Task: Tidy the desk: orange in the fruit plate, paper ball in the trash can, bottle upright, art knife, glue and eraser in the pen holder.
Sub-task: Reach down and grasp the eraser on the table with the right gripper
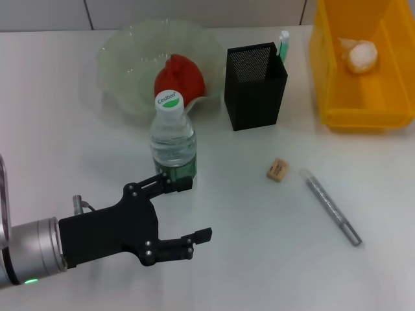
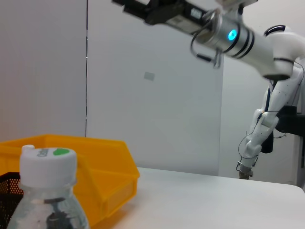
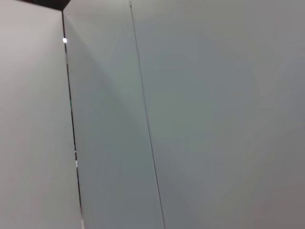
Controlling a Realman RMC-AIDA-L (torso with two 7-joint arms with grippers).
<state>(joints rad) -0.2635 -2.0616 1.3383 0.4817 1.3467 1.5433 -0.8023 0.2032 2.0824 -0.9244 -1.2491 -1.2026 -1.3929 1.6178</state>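
Observation:
The clear water bottle [image 1: 173, 139] with a white cap stands upright, and also shows in the left wrist view [image 2: 47, 191]. My left gripper [image 1: 198, 208] is open and empty, just in front of the bottle and apart from it. A red-orange fruit [image 1: 179, 78] lies in the pale green fruit plate [image 1: 123, 58]. The black mesh pen holder [image 1: 256, 91] holds a green-and-white glue stick [image 1: 284, 44]. The tan eraser [image 1: 277, 170] and the silver art knife [image 1: 331, 206] lie on the table. The paper ball [image 1: 360, 56] lies in the yellow bin [image 1: 363, 103]. My right arm [image 2: 238, 36] is raised high.
The white table runs wide around the eraser and knife. The yellow bin stands at the far right, also showing in the left wrist view [image 2: 105, 176]. The plate and pen holder stand close behind the bottle. The right wrist view shows only a grey wall.

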